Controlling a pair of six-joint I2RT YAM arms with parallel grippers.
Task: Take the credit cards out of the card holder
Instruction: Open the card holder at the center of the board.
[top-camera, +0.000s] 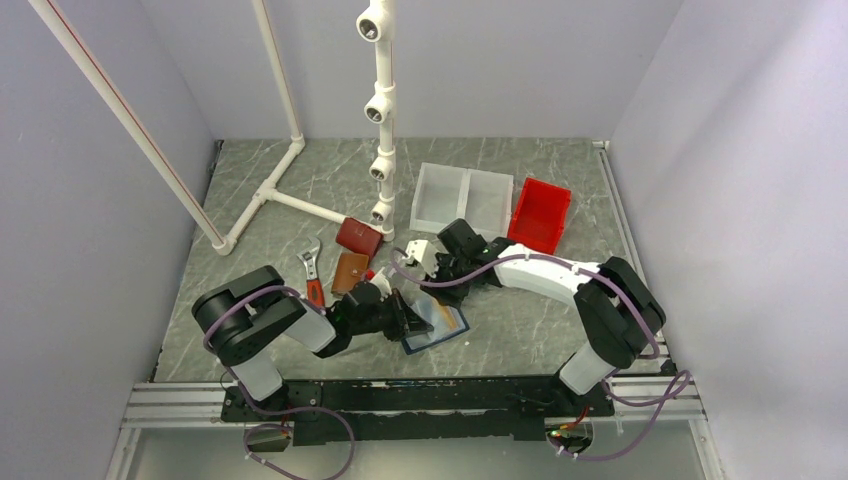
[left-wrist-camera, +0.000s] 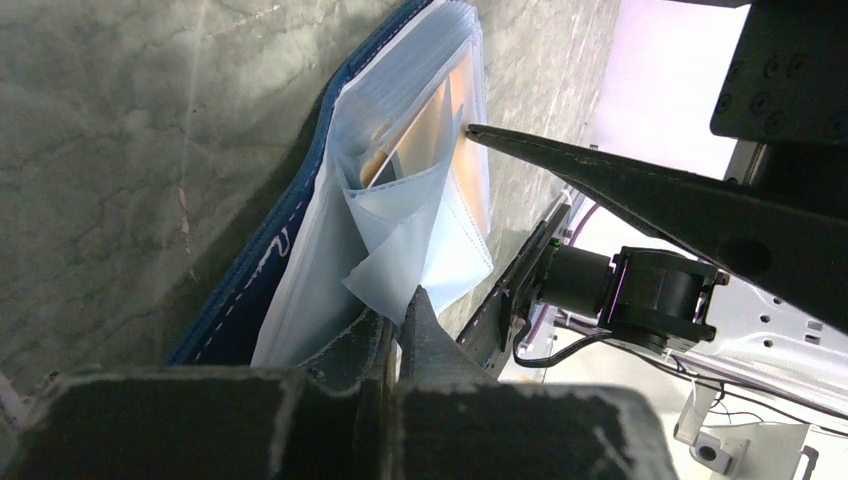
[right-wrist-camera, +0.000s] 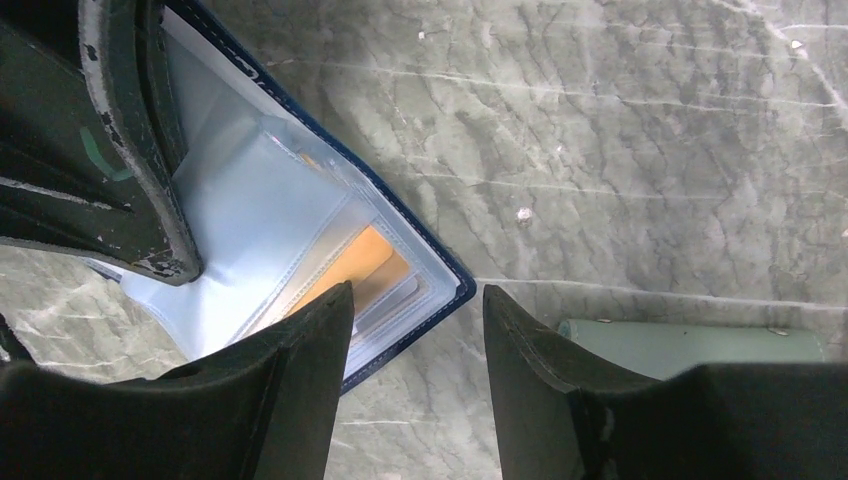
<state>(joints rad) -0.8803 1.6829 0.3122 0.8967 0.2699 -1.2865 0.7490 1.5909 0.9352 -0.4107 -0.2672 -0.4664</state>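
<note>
The card holder (top-camera: 440, 326) lies open on the table, navy outside (left-wrist-camera: 250, 280) with pale blue clear sleeves inside (right-wrist-camera: 250, 215). An orange-tan credit card (left-wrist-camera: 440, 120) shows through a sleeve (right-wrist-camera: 362, 258). My left gripper (left-wrist-camera: 405, 300) is shut on a loose pale blue sleeve flap at the holder's near edge. In the top view my left gripper (top-camera: 405, 318) sits at the holder's left side. My right gripper (right-wrist-camera: 418, 295) is open above the holder's corner, its left fingertip (right-wrist-camera: 335, 305) over the sleeves, nothing between the fingers. One right finger (left-wrist-camera: 600, 175) crosses the left wrist view.
A flat grey-green wallet (right-wrist-camera: 690, 345) lies beside the right gripper. A brown wallet (top-camera: 350, 272), a dark red wallet (top-camera: 358, 236) and a wrench (top-camera: 312, 270) lie to the left. White bins (top-camera: 460, 197), a red bin (top-camera: 540, 213) and a pipe frame (top-camera: 380, 110) stand behind.
</note>
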